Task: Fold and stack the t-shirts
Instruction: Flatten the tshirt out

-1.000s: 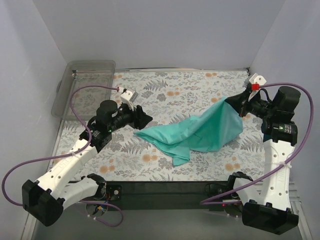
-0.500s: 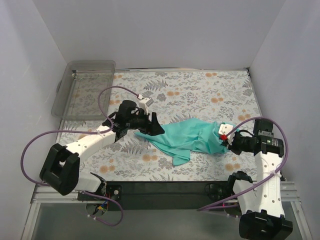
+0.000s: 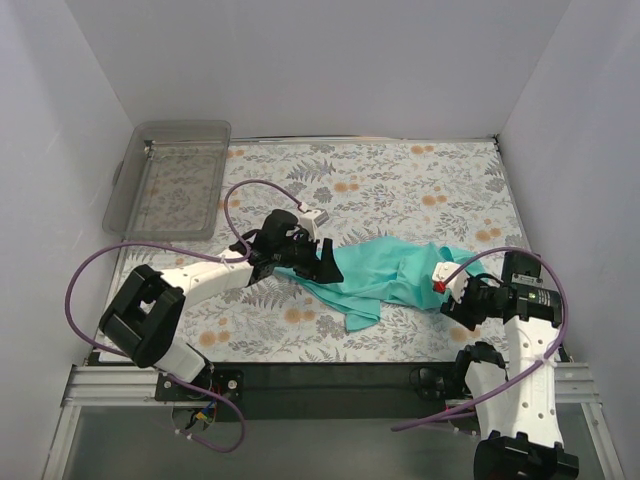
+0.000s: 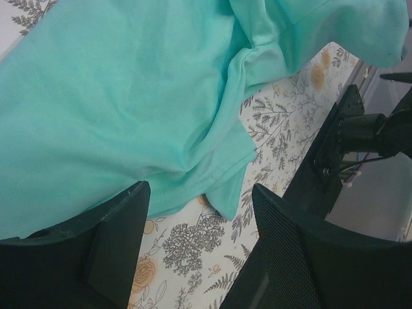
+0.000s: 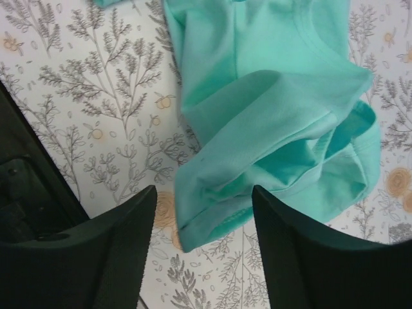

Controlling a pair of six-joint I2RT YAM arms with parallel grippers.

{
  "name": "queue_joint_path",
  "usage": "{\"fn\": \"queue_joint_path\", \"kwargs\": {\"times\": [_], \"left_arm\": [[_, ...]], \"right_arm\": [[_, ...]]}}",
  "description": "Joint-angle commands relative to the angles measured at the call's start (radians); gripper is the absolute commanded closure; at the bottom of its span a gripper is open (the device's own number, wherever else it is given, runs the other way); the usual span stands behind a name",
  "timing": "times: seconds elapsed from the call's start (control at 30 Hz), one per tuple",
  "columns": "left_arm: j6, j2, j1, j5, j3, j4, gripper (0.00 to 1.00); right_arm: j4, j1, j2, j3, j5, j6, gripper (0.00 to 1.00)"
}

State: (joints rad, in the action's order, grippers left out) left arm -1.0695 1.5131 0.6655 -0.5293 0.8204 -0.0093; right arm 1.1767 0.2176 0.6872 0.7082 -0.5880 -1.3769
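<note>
Clear rectangular plastic bin (image 3: 165,180) sits at the far-left corner of the floral-patterned table cover (image 3: 400,180), with bare cloth along the far edge to its right. Left gripper (image 4: 201,190) is at the left end of the crumpled teal-green short-sleeved t-shirt (image 3: 385,278), which lies mid-table toward the near edge; its jaws stand apart, gripping nothing. Right gripper (image 5: 203,193) hangs over the shirt's right end, jaws spread, holding nothing.

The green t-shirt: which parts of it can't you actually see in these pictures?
- Top view: the left gripper covers the left end of the t-shirt. Whether it touches the fabric cannot be told.
- Left wrist view: the t-shirt runs off the top and left edges.
- Right wrist view: the top edge cuts it off.
- All views: its own folds hide the lower layers.
</note>
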Motion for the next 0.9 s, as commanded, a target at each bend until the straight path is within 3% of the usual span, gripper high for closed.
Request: {"fn": "queue_joint_path", "kwargs": {"times": [0.0,0.03,0.13,0.4,0.63,0.87], "left_arm": [[0.035,-0.013,0.022,0.025,0.037,0.032,0.40],[0.039,-0.014,0.022,0.031,0.036,0.029,0.40],[0.052,-0.045,0.022,0.066,0.011,0.025,0.40],[0.060,-0.172,0.022,0.153,-0.064,-0.017,0.39],[0.017,-0.264,0.022,0.190,-0.148,-0.015,0.39],[-0.030,-0.320,0.022,0.236,-0.205,-0.018,0.39]], "right_arm": [[-0.117,-0.003,0.015,0.060,0.002,0.153,0.40],[-0.126,-0.001,0.032,0.085,-0.019,0.189,0.33],[-0.156,-0.003,0.087,0.164,-0.111,0.297,0.27],[-0.344,-0.001,0.291,0.168,-0.089,0.712,0.29],[-0.469,-0.003,0.366,0.139,0.089,0.843,0.33],[-0.502,-0.038,0.501,0.137,0.108,0.861,0.41]]}}
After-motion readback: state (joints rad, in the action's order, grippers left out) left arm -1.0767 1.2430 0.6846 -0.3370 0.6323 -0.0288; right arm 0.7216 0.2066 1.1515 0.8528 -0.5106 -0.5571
